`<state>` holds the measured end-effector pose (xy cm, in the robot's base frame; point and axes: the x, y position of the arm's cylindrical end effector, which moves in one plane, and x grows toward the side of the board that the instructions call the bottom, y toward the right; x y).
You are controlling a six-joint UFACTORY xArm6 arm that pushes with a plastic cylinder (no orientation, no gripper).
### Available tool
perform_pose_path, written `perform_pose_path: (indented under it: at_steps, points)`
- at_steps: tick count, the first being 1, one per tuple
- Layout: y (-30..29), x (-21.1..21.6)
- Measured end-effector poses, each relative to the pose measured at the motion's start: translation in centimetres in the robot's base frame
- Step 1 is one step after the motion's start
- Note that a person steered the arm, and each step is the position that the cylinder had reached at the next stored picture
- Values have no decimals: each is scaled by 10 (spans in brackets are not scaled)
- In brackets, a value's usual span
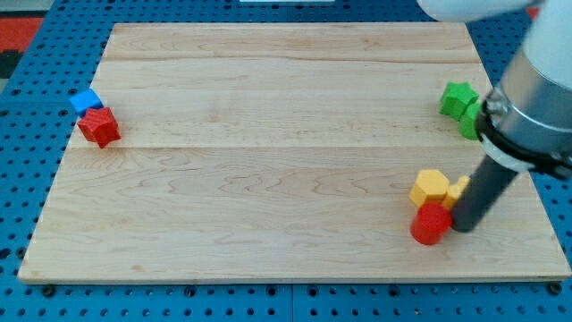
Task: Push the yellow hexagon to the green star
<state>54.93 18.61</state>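
At the board's four o'clock: my tip (463,225) is sitting bare, gripping nothing, beside the red block (432,224).
Yellow hexagon (430,187): looking light, rigid, slidable; pushing from its seven o'clock face toward the green star (458,97).

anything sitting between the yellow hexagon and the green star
Nothing visible does. The yellow hexagon lies toward the view's bottom right and the green star above it near the right edge, with bare board between them. My tip is just right of the red block, below the hexagon.
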Motion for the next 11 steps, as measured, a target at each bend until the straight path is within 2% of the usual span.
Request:
perform_pose_path:
  at_steps: [3,4,5,6,7,8,9,11]
  points:
    - [-41,-56]
    - [-50,-86]
    - [-54,-88]
    - [-54,-55]
    - [-91,-64]
    - [-96,-104]
    - [-79,-113]
    - [-98,-111]
